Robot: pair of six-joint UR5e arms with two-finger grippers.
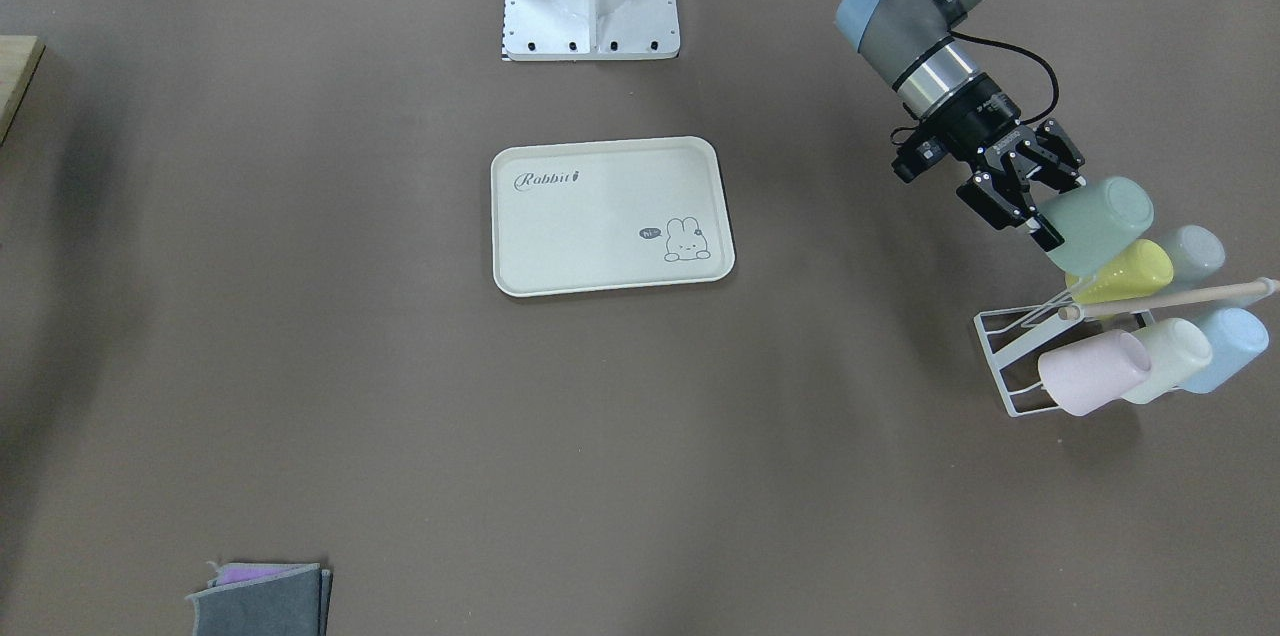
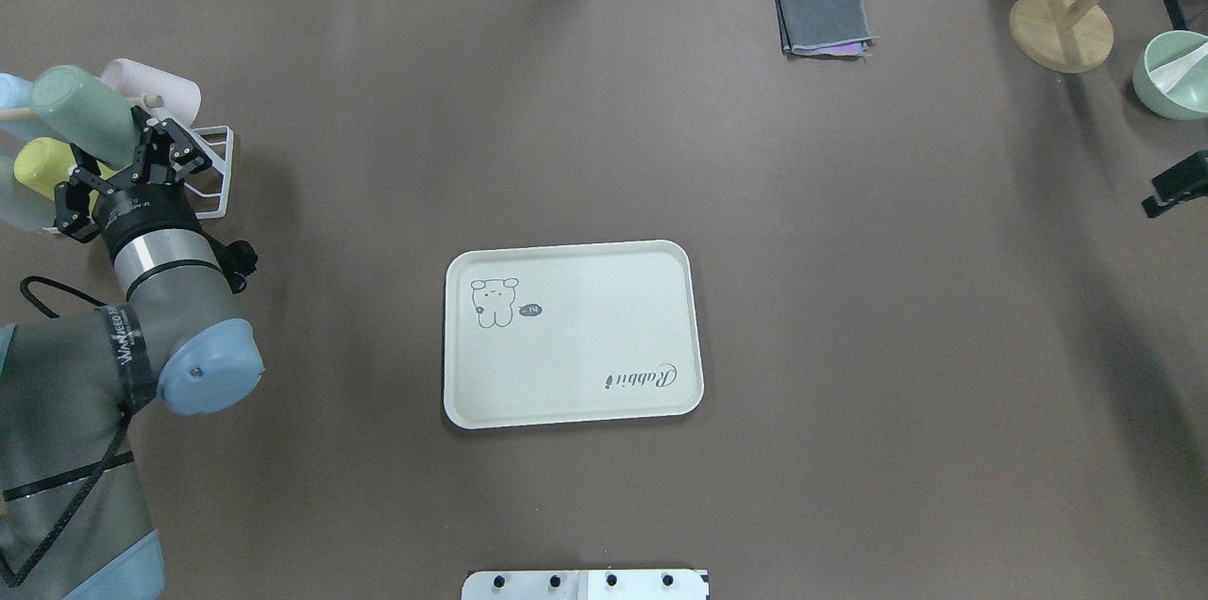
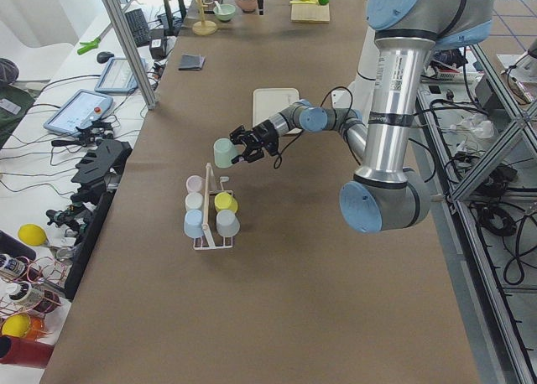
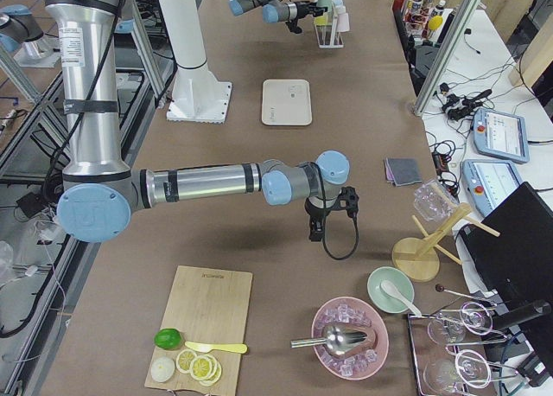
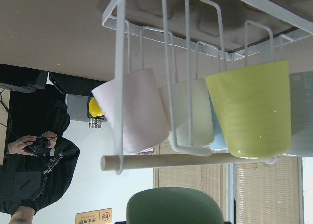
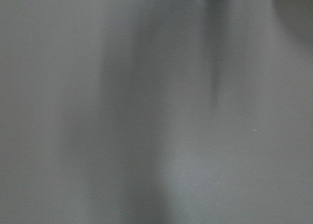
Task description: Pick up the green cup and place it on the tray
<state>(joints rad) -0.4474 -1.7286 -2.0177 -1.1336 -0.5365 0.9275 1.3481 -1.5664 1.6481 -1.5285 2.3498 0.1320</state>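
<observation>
The green cup (image 1: pixel 1098 222) lies tilted in my left gripper (image 1: pixel 1045 214), whose fingers are shut on its rim. It hangs just above the white wire rack (image 1: pixel 1000 356). It also shows in the overhead view (image 2: pixel 77 114) and at the bottom of the left wrist view (image 5: pixel 173 207). The cream tray (image 1: pixel 610 256) with "Rabbit" script lies bare at the table's middle, well apart from the cup. My right gripper (image 4: pixel 315 233) points down at the table far from both; I cannot tell whether it is open or shut.
The rack holds pink (image 1: pixel 1090 371), cream-green (image 1: pixel 1170 356), blue (image 1: pixel 1230 344), yellow (image 1: pixel 1130 271) and grey-blue (image 1: pixel 1195 251) cups under a wooden bar. A folded grey cloth (image 2: pixel 823 18), a wooden stand (image 2: pixel 1062 26) and a green bowl (image 2: pixel 1175 76) sit far right.
</observation>
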